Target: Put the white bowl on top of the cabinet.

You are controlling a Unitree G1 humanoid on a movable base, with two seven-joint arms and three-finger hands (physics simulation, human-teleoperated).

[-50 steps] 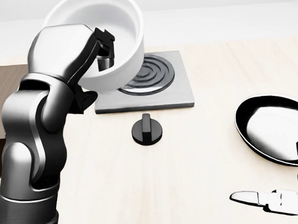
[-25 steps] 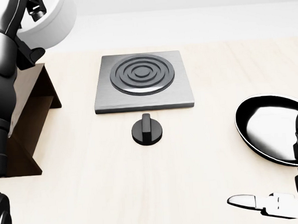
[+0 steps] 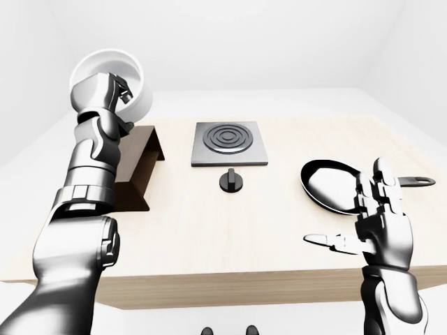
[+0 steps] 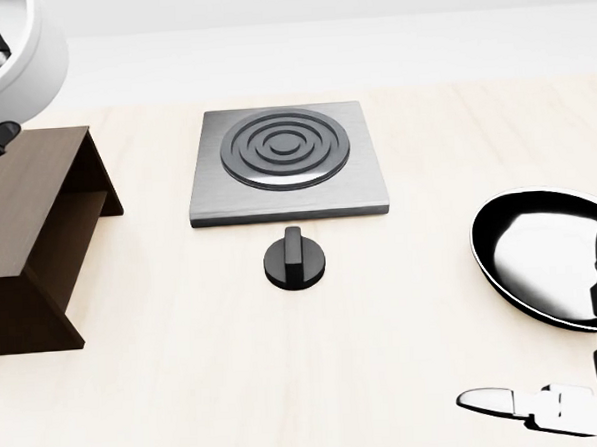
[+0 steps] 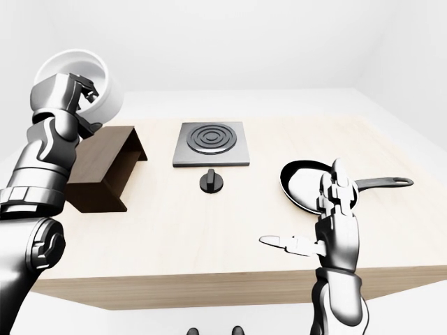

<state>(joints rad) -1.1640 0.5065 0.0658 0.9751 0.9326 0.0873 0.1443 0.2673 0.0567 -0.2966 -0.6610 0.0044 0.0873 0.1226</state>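
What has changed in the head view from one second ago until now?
The left hand carried the white bowl leftward, off the burner plate, to above the cabinet, fingers still closed on it. Knob, frying pan and open right hand stayed.

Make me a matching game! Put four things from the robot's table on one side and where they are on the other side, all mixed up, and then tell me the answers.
Things:
1. white bowl
2. cabinet
3. black knob
4. frying pan

Places, in the eye views:
A. on the table at the right, by the open right hand
B. just below the square burner plate
C. held up in the air by the left hand
D. on the table at the left, under the raised bowl

Pairs: 1-C, 2-D, 3-B, 4-A
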